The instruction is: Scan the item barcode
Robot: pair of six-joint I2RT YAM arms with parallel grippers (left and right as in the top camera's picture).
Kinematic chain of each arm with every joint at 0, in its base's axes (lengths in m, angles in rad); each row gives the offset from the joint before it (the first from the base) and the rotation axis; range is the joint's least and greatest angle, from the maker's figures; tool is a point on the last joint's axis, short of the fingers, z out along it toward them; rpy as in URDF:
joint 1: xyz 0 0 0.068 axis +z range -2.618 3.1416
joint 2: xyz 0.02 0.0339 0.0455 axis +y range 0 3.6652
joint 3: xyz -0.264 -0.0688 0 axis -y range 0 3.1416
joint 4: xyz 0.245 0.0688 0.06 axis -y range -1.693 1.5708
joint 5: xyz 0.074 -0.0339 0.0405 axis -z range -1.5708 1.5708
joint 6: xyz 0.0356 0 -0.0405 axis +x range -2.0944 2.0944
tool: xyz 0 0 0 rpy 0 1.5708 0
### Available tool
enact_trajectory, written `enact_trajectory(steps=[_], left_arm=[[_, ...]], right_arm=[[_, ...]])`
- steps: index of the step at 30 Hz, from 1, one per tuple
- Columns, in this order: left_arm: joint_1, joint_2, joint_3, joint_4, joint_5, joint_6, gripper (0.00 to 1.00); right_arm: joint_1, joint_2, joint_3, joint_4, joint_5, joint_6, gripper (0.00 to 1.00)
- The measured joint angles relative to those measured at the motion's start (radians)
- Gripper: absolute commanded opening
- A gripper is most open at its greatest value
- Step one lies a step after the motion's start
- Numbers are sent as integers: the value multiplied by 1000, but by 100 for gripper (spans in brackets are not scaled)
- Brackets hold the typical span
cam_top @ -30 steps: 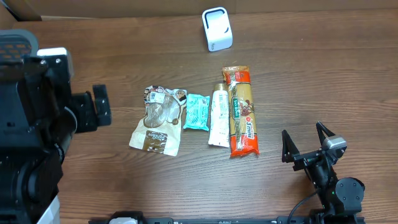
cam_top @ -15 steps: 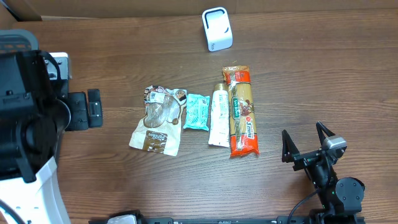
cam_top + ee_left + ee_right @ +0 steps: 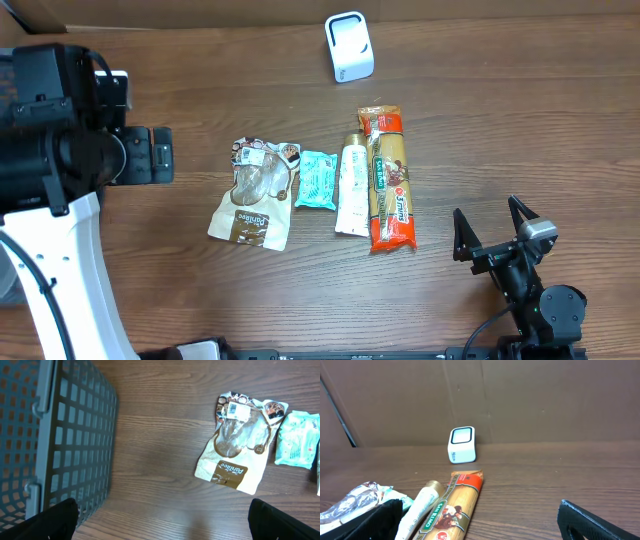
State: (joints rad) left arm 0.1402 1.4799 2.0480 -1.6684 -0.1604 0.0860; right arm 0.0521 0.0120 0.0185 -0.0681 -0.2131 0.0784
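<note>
Left fingers (image 3: 52, 521) stand spread wide with nothing between them, hanging above the table (image 3: 520, 110), with a grey mesh basket (image 3: 60, 435) to one side and the row of goods to the other. Right fingers (image 3: 597, 521) are just as wide apart and empty, low near the front right of the table, pointing towards that row. The long orange pasta packet (image 3: 388, 180) lies at the row's right end. The brown pouch (image 3: 255, 195) lies at the left end. A white tube (image 3: 350, 188) lies against the pasta's left side. A small teal packet (image 3: 318, 180) sits between pouch and tube. The white scanner (image 3: 349, 46) stands well apart, at the far edge.
</note>
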Motion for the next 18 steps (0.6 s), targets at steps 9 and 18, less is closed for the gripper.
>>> enact_trajectory(steps=[9, 18], left_arm=[[0, 59, 0, 0, 0, 0, 100], [0, 63, 0, 0, 0, 0, 99]], right_arm=[[0, 0, 0, 0, 0, 0, 100], [0, 0, 0, 0, 0, 1, 100]])
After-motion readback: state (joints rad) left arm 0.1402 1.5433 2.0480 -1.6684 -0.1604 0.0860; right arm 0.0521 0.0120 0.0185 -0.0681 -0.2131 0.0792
